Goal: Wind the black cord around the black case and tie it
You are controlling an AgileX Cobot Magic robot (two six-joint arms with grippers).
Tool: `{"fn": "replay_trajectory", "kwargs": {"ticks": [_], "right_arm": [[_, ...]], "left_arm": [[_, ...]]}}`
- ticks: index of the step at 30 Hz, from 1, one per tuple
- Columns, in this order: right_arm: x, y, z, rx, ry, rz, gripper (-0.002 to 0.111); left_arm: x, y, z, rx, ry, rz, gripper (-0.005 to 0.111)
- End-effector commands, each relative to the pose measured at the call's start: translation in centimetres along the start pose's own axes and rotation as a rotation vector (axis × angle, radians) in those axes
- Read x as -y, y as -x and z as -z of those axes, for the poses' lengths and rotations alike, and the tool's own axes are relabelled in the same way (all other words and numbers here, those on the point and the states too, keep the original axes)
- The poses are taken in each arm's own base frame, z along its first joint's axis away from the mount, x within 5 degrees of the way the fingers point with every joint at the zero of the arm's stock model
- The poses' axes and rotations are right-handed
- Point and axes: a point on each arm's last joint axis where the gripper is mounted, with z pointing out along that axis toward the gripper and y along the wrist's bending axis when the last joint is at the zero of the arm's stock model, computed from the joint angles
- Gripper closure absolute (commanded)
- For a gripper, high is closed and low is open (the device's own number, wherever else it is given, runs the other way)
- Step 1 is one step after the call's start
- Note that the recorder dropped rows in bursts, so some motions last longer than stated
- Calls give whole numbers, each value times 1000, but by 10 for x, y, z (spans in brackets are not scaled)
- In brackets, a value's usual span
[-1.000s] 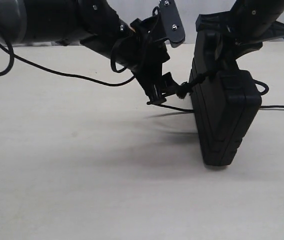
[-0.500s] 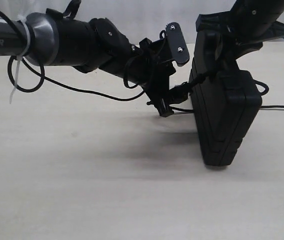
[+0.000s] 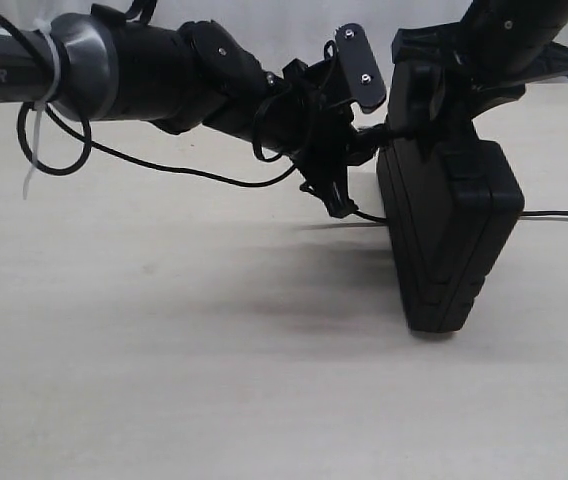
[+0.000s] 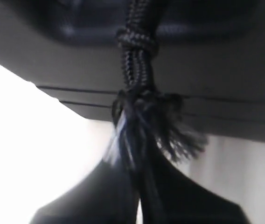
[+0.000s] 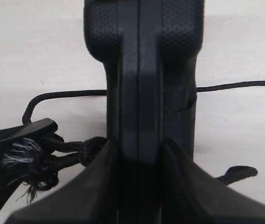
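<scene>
The black case [image 3: 451,235] stands upright on its end on the table, and my right gripper [image 3: 442,92] is shut on its top edge. In the right wrist view the case [image 5: 144,70] fills the gap between both fingers [image 5: 100,186]. The black cord [image 4: 135,60] is braided and runs from the case's upper left side to a frayed knot [image 4: 153,128]. My left gripper [image 3: 352,172] is shut on that frayed end, right beside the case. More cord [image 3: 564,214] trails off across the table behind the case.
A smooth black arm cable [image 3: 164,168] with a white zip tie [image 3: 32,170] loops under the left arm. The pale tabletop [image 3: 214,380] spreads out in front of the case. A short cord piece [image 5: 237,172] lies beside the case.
My left gripper has shut on the cord's frayed end. It has come down and moved closer to the case's upper side. The case and right gripper have stayed put.
</scene>
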Motion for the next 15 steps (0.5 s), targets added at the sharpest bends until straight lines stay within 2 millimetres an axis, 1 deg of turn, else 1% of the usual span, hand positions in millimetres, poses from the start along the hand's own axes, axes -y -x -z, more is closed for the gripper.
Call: {"fn": "replay_trajectory", "kwargs": {"ticks": [1, 5, 6, 8, 10, 15], "right_arm": [[-1, 0, 7, 14, 8, 9, 104], [-1, 0, 7, 14, 8, 9, 104], [-1, 0, 7, 14, 8, 9, 104], [-2, 0, 7, 11, 21, 3, 104], [-3, -1, 7, 9, 28, -1, 104], [-3, -1, 7, 8, 31, -2, 104]], "left_arm": [[7, 14, -1, 33, -1, -24, 107], [18, 24, -5, 44, 23, -131, 107], [24, 27, -8, 47, 30, -162, 107], [26, 29, -10, 50, 44, -189, 107], [28, 31, -10, 54, 56, -194, 107], [24, 33, -10, 59, 115, -192, 107]]}}
